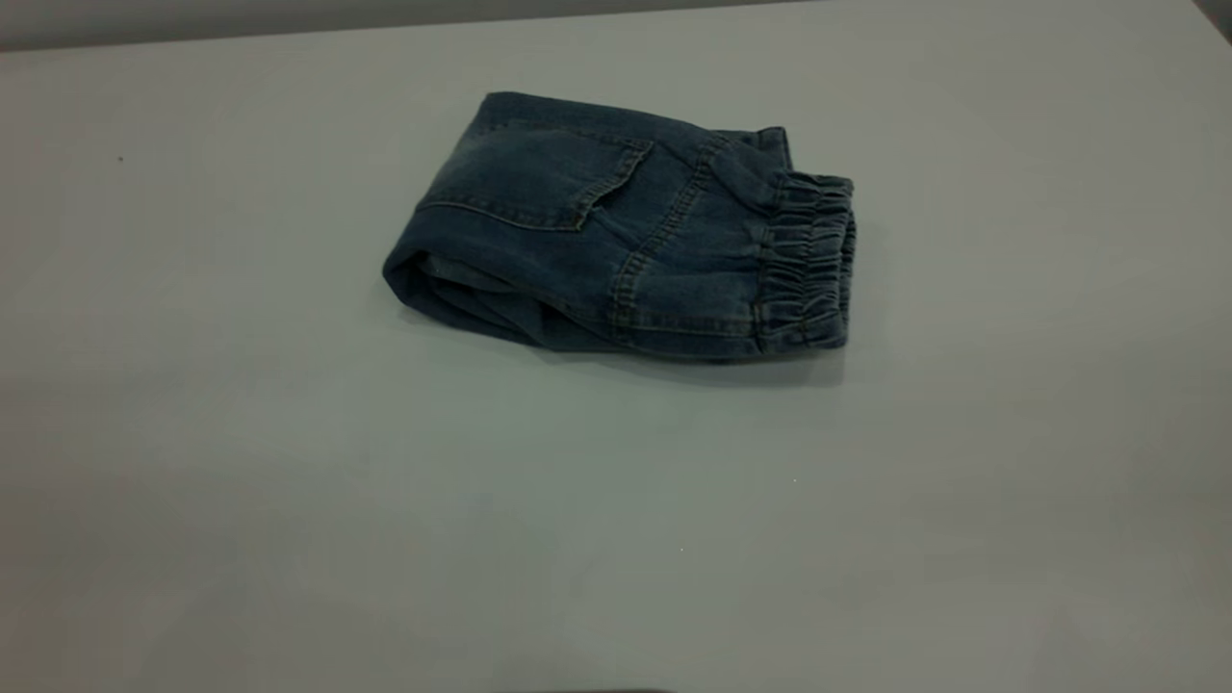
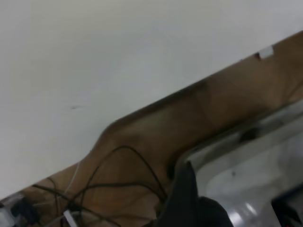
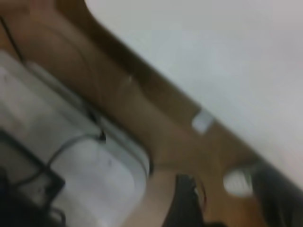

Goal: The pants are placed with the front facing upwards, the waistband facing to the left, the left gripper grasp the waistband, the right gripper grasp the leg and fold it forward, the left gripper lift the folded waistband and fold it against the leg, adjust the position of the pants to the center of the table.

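one folded pants [image 1: 616, 231], no jaws touching

Left arm: mine, drawn back beyond the counter's [image 2: 118, 61] edge, absent from the exterior view. Only a dark part of my left gripper [image 2: 189, 203] shows in its wrist view.

Right arm: likewise withdrawn past the counter edge. My right gripper [image 3: 187, 203] appears only as a dark blurred shape.
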### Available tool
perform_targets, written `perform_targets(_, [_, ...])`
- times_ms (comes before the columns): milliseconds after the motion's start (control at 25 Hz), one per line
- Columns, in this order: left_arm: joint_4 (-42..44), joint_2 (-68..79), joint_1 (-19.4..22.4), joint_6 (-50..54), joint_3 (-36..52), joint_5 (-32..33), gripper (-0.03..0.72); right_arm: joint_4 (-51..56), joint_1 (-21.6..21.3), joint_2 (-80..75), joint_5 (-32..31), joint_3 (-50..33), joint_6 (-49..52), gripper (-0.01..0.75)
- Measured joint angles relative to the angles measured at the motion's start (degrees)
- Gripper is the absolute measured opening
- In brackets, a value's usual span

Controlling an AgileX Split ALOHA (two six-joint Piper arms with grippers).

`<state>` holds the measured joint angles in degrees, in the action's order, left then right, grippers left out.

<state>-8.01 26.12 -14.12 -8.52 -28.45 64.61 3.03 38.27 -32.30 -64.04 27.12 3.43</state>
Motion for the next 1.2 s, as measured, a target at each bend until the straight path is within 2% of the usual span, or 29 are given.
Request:
perform_targets(240, [3.6,-6.9,0.0,5.3,0.2,-0.8,0.561,-0.6,0.0,6.9,0.4,0.0,0.1,0.489])
perform_targets(840, [4.0,-10.1,0.1,6.0,0.2,-0.8,0.56,-0.5,-0.4,13.6,0.2,-0.4,0.1,0.49])
perform_targets(960, [4.0,-10.7,3.0,6.0,0.2,-0.8,0.56,-0.1,-5.6,14.1,0.1,-0.4,0.1,0.49])
perform_targets(1200, [4.1,-15.1,15.3,6.0,0.2,-0.8,0.56,0.0,-23.8,17.7,0.0,-0.4,0.1,0.49])
